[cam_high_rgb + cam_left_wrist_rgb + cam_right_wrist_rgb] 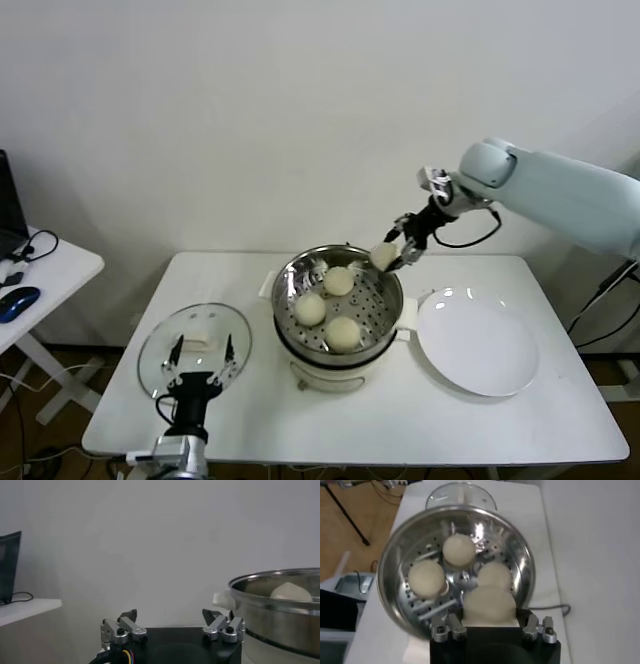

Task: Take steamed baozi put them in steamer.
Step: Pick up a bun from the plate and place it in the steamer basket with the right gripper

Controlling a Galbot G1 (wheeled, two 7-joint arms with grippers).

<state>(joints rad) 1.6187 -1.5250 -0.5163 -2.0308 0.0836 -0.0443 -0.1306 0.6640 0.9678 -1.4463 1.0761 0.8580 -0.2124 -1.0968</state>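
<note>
The steel steamer [290,275] stands mid-table on its cream pot base. Three white baozi [339,281] lie inside it. My right gripper [390,257] is shut on a fourth baozi [382,255] and holds it just above the steamer's far right rim. In the right wrist view the held baozi [489,606] sits between the fingers [454,625], with the steamer [390,565] and its three baozi [459,550] beyond. My left gripper [200,362] is open and empty over the table's front left. The left wrist view shows the left gripper [172,617] beside the steamer [280,615].
A flat glass lid [160,345] lies left of the steamer, under my left gripper. A white round plate [477,342] lies right of the steamer. A side table [45,275] with a blue mouse stands at the far left. A wall is close behind.
</note>
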